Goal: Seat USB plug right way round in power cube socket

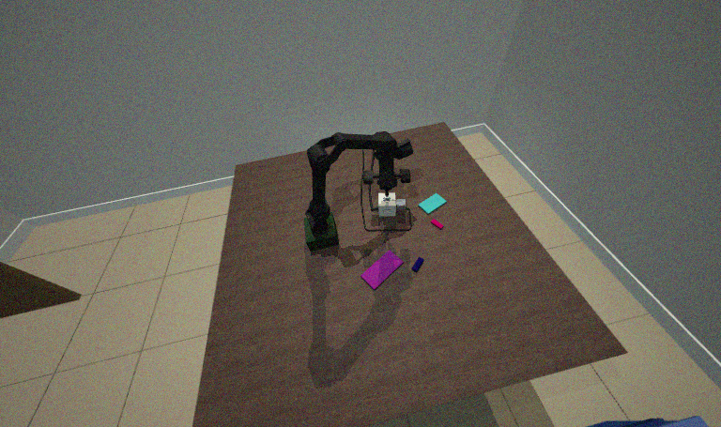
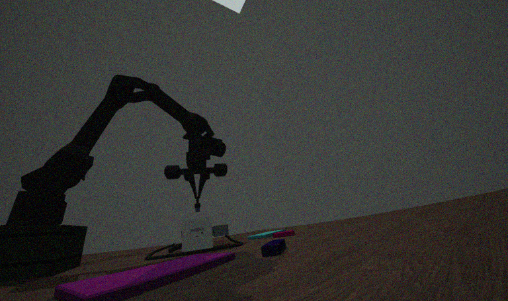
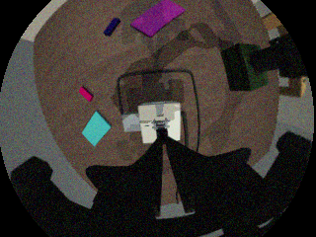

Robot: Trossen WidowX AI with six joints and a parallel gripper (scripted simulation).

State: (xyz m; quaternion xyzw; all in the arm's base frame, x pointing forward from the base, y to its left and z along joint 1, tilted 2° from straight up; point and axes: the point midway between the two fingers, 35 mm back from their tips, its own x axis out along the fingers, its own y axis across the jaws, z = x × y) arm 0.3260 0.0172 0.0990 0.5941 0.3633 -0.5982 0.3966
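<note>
The white power cube [image 1: 387, 208] [image 2: 196, 237] [image 3: 147, 135] stands on the table, with a grey block [image 1: 401, 203] [image 2: 220, 230] [image 3: 130, 122] against its side. My gripper [image 1: 387, 190] [image 2: 197, 203] [image 3: 164, 140] points straight down over the cube's top, shut on the USB plug. The small dark plug [image 2: 197, 208] shows below the fingertips in the exterior view, its lower end close above the cube's top. The fingers hide much of the plug and part of the top face in the wrist view. I cannot tell which way round the plug faces.
A black cable [image 1: 388, 230] [image 3: 198, 111] loops around the cube. A magenta slab [image 1: 381, 269] [image 2: 145, 275] [image 3: 158, 17], navy block [image 1: 418, 264] [image 2: 273, 247] [image 3: 112, 27], teal slab [image 1: 432, 203] [image 3: 96, 128] and pink block [image 1: 437, 223] [image 2: 283, 233] [image 3: 86, 94] lie on the table.
</note>
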